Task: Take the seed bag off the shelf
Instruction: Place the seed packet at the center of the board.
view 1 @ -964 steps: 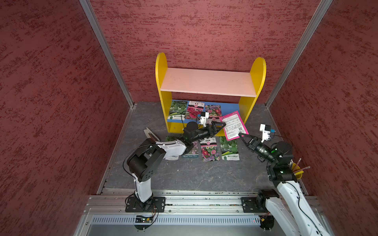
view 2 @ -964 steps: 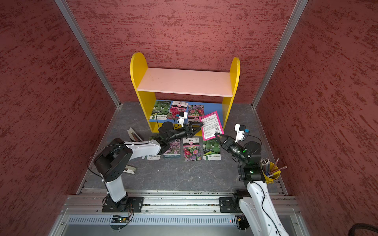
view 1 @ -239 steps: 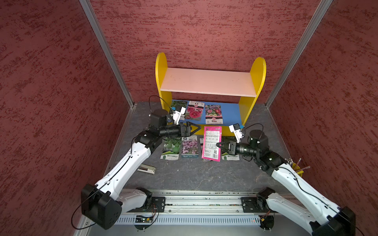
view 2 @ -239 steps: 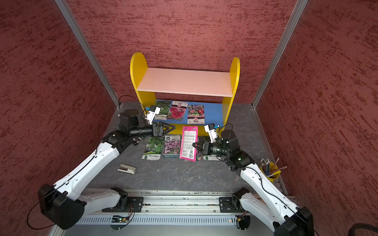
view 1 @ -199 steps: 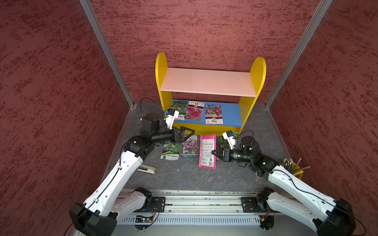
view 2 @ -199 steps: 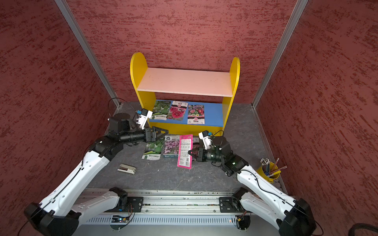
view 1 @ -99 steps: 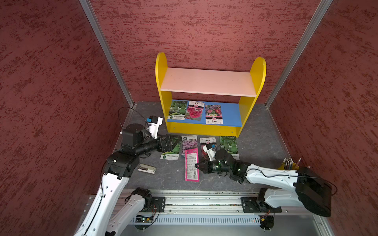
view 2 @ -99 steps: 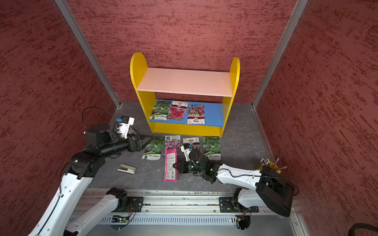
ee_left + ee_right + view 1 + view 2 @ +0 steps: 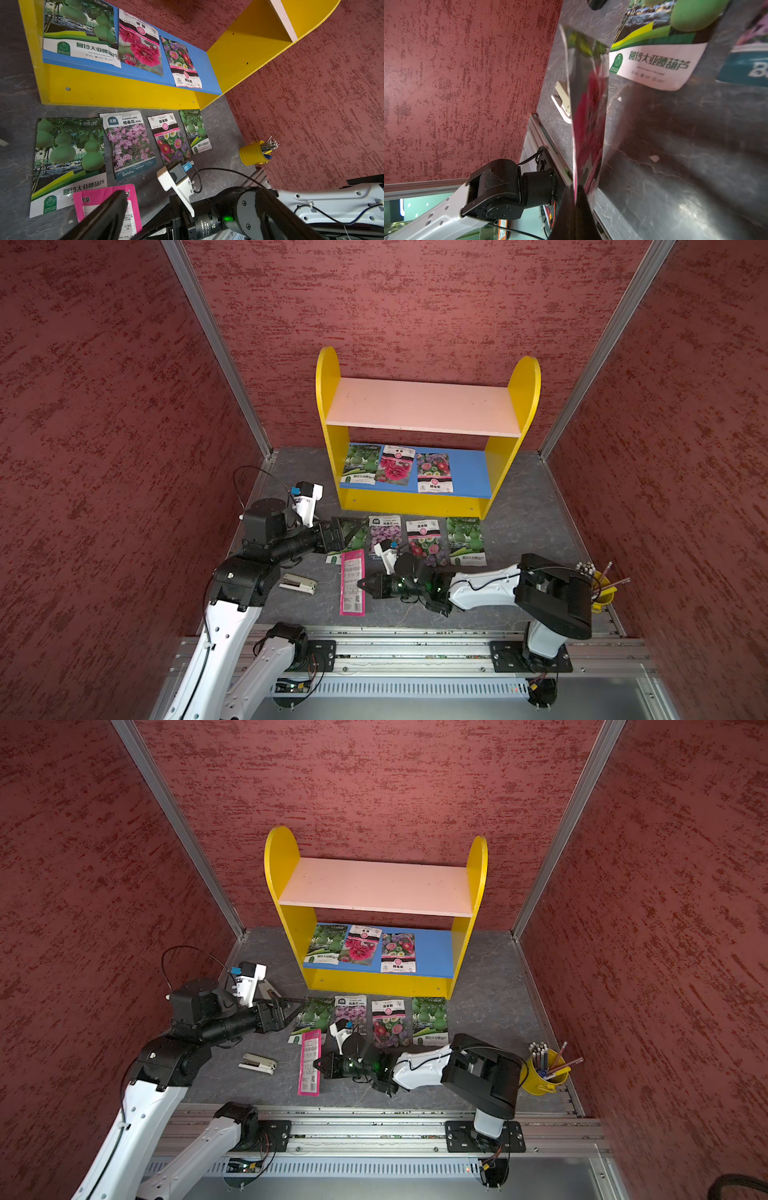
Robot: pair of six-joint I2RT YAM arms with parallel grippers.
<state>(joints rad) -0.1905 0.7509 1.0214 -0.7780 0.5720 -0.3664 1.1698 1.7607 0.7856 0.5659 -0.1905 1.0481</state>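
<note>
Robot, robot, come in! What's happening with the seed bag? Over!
Right end effector shut on pink seed bag, off the shelf. Left end effector open, empty. Stapler nearby, not blocking.

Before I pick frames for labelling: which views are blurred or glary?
Right wrist view: the pink seed bag, held close and nearly edge-on, is smeared out of focus, and the grey floor shows a bright sheen. Left wrist view: print on the gourd packet is crisp. Both top views: sharp and evenly lit, no glare on the shelf.
</note>
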